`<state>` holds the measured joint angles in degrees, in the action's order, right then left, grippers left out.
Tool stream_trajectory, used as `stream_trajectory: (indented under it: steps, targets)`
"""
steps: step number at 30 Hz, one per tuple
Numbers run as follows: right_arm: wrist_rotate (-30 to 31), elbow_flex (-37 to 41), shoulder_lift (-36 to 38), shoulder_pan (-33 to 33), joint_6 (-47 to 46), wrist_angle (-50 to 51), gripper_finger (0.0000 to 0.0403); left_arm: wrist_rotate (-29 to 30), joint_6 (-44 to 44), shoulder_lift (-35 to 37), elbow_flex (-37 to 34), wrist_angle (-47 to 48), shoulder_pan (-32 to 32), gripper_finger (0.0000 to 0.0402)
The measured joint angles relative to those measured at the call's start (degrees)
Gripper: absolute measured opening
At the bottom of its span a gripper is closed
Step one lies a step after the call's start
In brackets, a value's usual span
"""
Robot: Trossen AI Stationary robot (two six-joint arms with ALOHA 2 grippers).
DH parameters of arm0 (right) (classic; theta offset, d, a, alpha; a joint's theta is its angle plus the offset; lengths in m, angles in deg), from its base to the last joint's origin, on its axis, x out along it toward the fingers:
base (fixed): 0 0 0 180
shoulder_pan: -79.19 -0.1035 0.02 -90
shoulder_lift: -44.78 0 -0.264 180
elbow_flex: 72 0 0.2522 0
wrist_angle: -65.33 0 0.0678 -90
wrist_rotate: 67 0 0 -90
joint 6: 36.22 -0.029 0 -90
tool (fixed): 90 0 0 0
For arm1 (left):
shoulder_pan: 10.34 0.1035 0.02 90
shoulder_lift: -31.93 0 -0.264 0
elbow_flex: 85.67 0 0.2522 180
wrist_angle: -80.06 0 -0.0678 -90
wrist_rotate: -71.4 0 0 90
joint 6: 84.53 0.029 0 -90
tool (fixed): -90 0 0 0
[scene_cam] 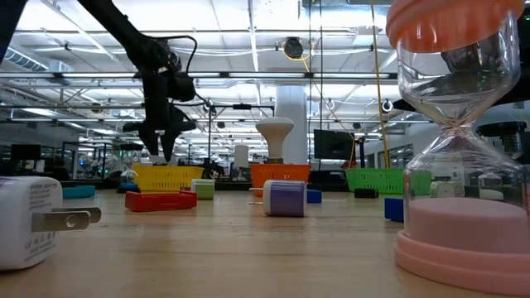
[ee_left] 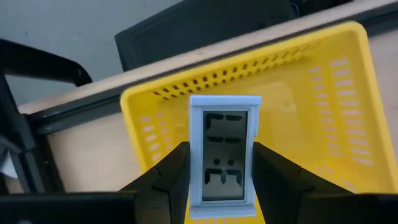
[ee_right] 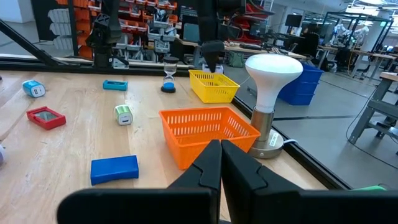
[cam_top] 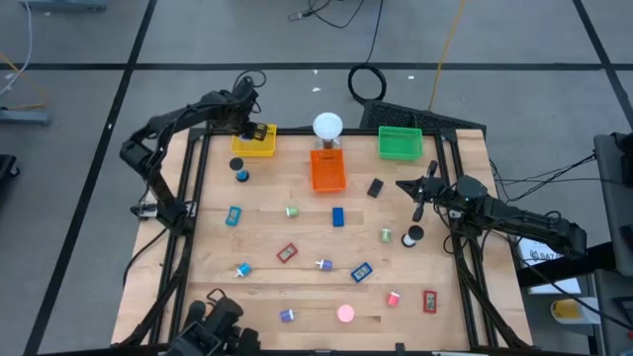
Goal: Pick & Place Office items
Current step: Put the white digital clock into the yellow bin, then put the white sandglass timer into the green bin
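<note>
My left gripper [cam_top: 255, 131] hangs over the yellow tray [ee_left: 311, 93] at the table's far left and is shut on a pale blue block with a dark display face [ee_left: 224, 155]. My right gripper [cam_top: 410, 188] is shut and empty. It hovers over the right half of the table, pointing toward the orange tray [ee_right: 208, 127]. Several small office items lie flat on the wood, among them a blue block [cam_top: 338, 217], a red block [cam_top: 287, 253] and a pink roll [cam_top: 345, 313], and a black-capped hourglass stands upright. My left gripper pinches the pale blue block between its two fingers, one on each long side edge [ee_left: 194, 168]. The fingers come from above, pointing down. The block is lifted clear and stands upright along the fingers, display face toward the wrist camera, over the yellow tray's inside.
The orange tray [cam_top: 328, 170] stands at the far middle with the white globe lamp [cam_top: 327, 126] behind it. The green tray [cam_top: 400, 144] is at the far right. A black block [cam_top: 375, 187] lies near my right gripper. In the low view a pink hourglass [scene_cam: 455, 124] stands close by.
</note>
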<state>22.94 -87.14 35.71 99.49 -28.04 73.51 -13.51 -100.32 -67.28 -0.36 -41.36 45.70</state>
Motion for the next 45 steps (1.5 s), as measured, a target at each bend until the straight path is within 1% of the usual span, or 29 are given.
stream_trajectory:
  steps: [6, 14, 21, 24, 31, 34, 36, 38, 42, 45]
  targets:
    - [0.0, 0.0, 0.0, 0.0, 0.0, 0.0, 0.0000, -0.1, -1.2, -2.3, 0.0, -2.2, 0.0, 0.0147]
    - [0.0, 0.0, 0.0, 0.0, 0.0, 0.0, 0.0000, -0.1, -1.7, -6.1, 0.0, -2.8, 0.6, 0.0147]
    - [0.0, 0.0, 0.0, 0.0, 0.0, 0.0, 0.0000, 0.0, -1.1, -6.3, 0.0, -3.1, 0.5, 0.0149]
    - [0.0, 0.0, 0.0, 0.0, 0.0, 0.0, 0.0000, 0.0, 0.1, -6.2, 0.0, -3.1, 0.5, 0.0164]
    - [0.0, 0.0, 0.0, 0.0, 0.0, 0.0, 0.0000, 0.0, 2.7, -6.1, 0.0, -2.5, 0.5, 0.0220]
    - [0.0, 0.0, 0.0, 0.0, 0.0, 0.0, 0.0000, 0.0, 4.2, -5.1, 0.0, -1.7, 0.6, 0.0229]
    - [0.0, 0.0, 0.0, 0.0, 0.0, 0.0, 0.0000, 0.0, 6.0, -3.7, 0.0, -0.6, 0.5, 0.0225]
    - [0.0, 0.0, 0.0, 0.0, 0.0, 0.0, 0.0000, 0.4, 8.4, -2.0, 0.0, 1.3, 0.0, 0.0211]
    - [0.0, 0.0, 0.0, 0.0, 0.0, 0.0, 0.0000, 0.7, 12.9, 3.1, 0.0, 3.6, -1.7, 0.0166]
    - [0.0, 0.0, 0.0, 0.0, 0.0, 0.0, 0.0000, 0.5, 15.1, 7.7, -1.3, 1.3, -3.4, 0.0127]
